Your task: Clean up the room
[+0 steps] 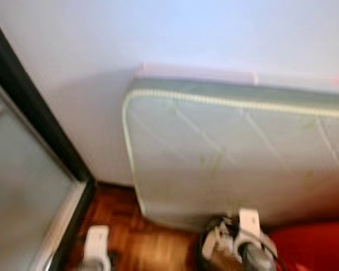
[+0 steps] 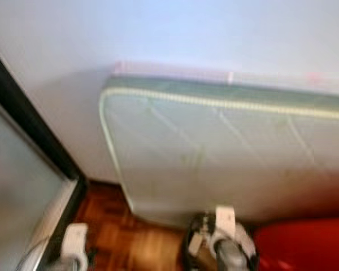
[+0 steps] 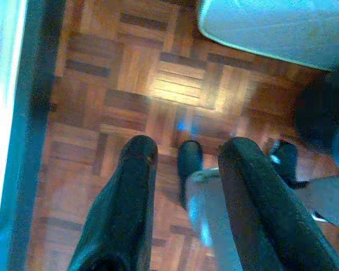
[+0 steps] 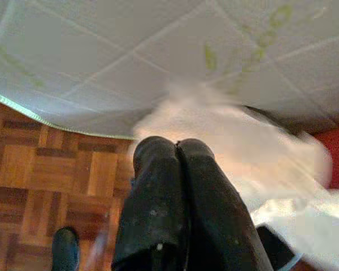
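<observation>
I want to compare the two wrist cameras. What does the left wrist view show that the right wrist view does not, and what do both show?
Left wrist view alone: the left gripper with fingers apart, above bare floor beside a dark door frame.

Right wrist view alone: the right gripper with fingers pressed together on a white cloth, and something red behind it.

Both: the wooden parquet floor and the pale quilted mattress.

One mattress [image 1: 237, 158], one white cloth [image 4: 243, 147], two pincers [image 3: 183, 149] [image 4: 177, 148]
</observation>
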